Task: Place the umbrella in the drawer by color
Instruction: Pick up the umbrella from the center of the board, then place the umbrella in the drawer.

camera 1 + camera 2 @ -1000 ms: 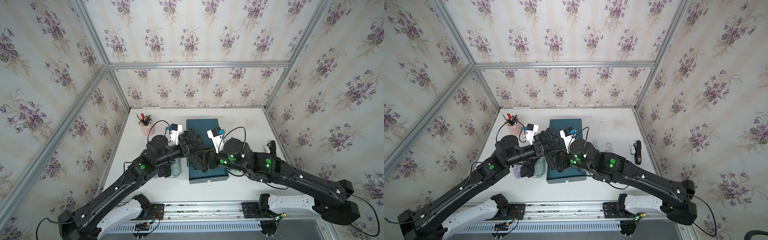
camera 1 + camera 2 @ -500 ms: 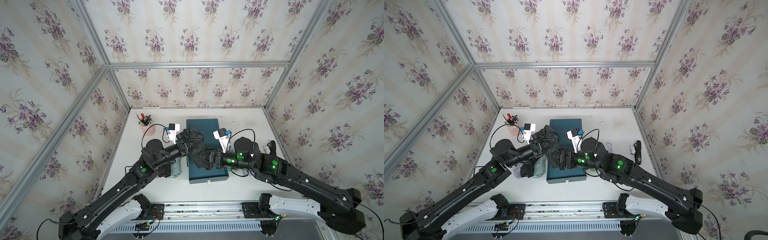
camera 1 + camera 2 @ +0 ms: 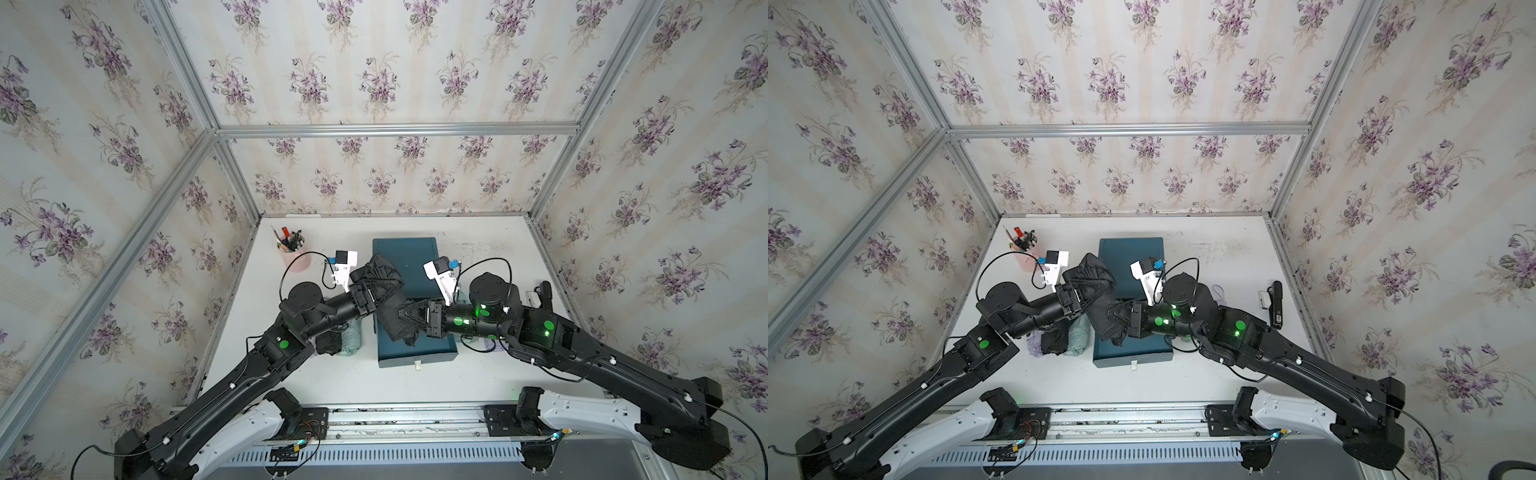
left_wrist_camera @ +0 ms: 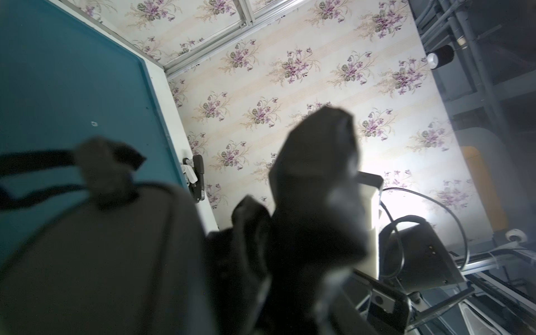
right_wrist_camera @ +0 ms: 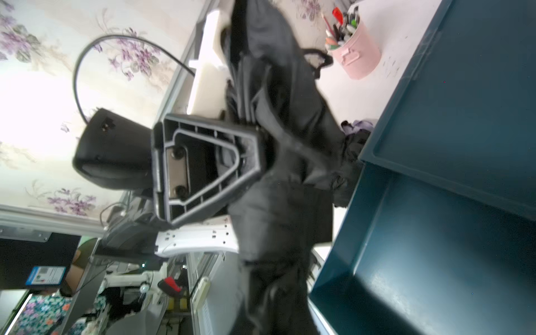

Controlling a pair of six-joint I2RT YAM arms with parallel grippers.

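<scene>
Umbrella [image 3: 388,270] pinched in right jaws over drawer [image 3: 405,253]

A blurred black umbrella [image 4: 101,261] is seen close before the teal drawer [image 4: 72,87]; a black device [image 4: 198,174] is seen by the floral wall [image 4: 290,43].

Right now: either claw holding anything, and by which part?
Right claw is shut on the black umbrella, on its folded canopy toward the near end. Left claw is at the far half; its grip cannot be told.
</scene>
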